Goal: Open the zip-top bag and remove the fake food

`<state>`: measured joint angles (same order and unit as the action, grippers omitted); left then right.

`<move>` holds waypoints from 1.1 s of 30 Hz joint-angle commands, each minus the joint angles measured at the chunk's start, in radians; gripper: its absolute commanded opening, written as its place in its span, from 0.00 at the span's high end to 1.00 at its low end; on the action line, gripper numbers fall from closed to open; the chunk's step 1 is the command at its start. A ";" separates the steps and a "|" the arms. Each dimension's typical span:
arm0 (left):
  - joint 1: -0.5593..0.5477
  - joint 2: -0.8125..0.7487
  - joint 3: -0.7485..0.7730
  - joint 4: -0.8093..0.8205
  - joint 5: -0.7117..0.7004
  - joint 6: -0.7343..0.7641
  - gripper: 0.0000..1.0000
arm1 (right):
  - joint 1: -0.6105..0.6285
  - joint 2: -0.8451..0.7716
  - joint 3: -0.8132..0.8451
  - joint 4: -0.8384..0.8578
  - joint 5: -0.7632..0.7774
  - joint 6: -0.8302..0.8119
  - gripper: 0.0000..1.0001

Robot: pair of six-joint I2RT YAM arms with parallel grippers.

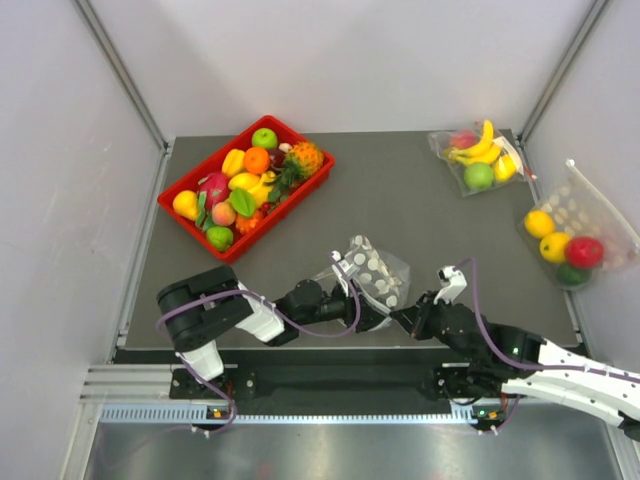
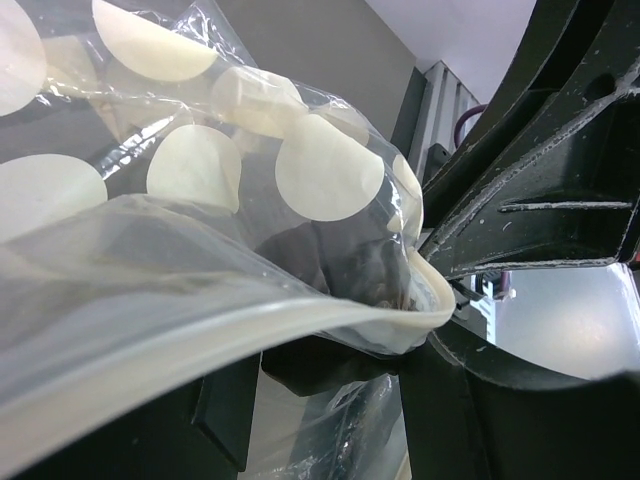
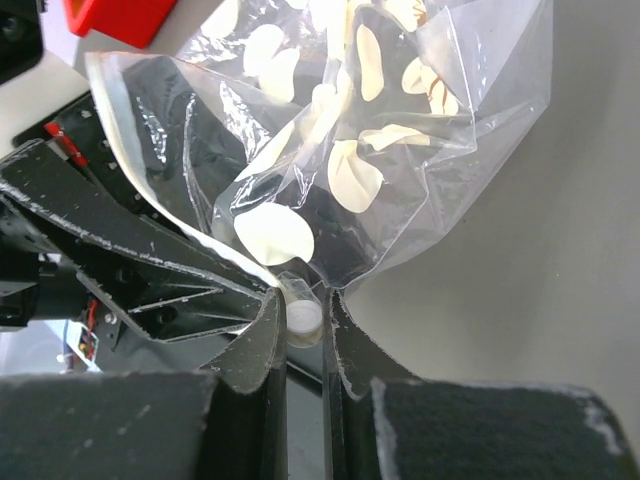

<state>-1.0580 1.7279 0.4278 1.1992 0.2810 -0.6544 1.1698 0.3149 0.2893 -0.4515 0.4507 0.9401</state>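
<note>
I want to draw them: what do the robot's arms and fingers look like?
The left arm and right arm have white shells, chunky black joints and purple cables looping along them. The fingers are black, flat-sided and scuffed grey at the edges.

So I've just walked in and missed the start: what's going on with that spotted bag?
Both arms meet at the zip-top bag near the table's near edge. The right gripper is pinched shut on its white zip strip. The left gripper is right beside it, its jaws part-open on the bag's edge. No fruit shows inside the bag.
</note>
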 commanded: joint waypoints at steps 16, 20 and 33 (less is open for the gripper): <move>0.012 0.168 0.058 0.200 0.049 -0.030 0.35 | -0.004 0.093 0.017 -0.119 0.118 0.015 1.00; 0.013 0.232 0.086 0.270 0.017 -0.030 0.22 | -0.004 0.119 0.024 -0.145 0.132 0.058 1.00; 0.006 0.226 0.141 0.175 -0.138 0.087 0.22 | -0.004 0.130 0.010 -0.104 0.098 0.062 1.00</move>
<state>-1.0481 1.9621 0.5392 1.2755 0.2020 -0.6270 1.1687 0.4683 0.2955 -0.5758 0.5331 0.9916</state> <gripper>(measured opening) 0.781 0.079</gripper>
